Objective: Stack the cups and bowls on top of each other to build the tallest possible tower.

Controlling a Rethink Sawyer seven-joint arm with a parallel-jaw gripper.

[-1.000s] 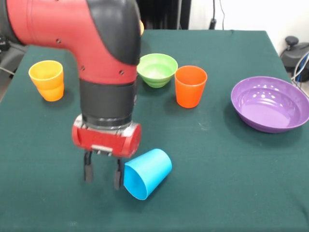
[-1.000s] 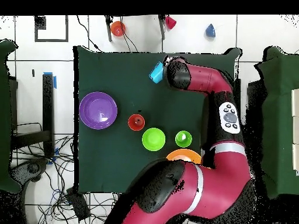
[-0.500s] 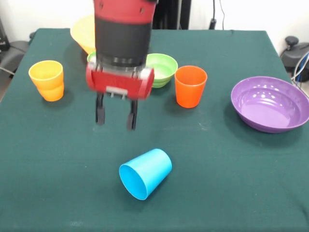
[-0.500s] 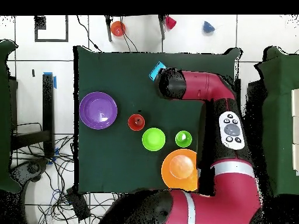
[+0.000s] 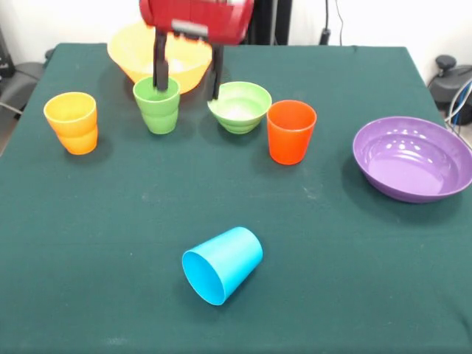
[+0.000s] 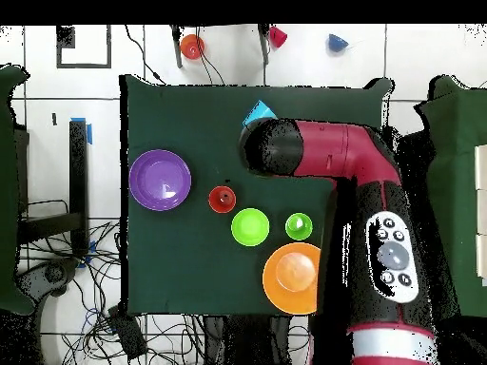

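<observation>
A light blue cup [image 5: 221,264] lies on its side near the front of the table, mouth toward the front left; in the overhead view it [image 6: 255,114] peeks out beside the arm. My gripper [image 5: 188,92] hangs open and empty high above the near half, just behind the blue cup. Behind the green cup [image 5: 156,105] and the light green bowl [image 5: 240,107] stands the large yellow bowl [image 5: 125,51]. An orange cup [image 5: 291,131] stands upright right of the green bowl. A yellow-orange cup [image 5: 71,122] is at the far left. The purple bowl [image 5: 413,158] sits at the right.
From above, the arm [image 6: 323,157] covers the table's right side. The purple bowl [image 6: 160,179], orange cup [image 6: 222,199], green bowl [image 6: 249,227], green cup [image 6: 299,226] and large bowl [image 6: 292,278] show on the green cloth [image 6: 181,114].
My gripper has risen from beside the blue cup's mouth and drawn back a little, still open. The blue cup stays on its side.
</observation>
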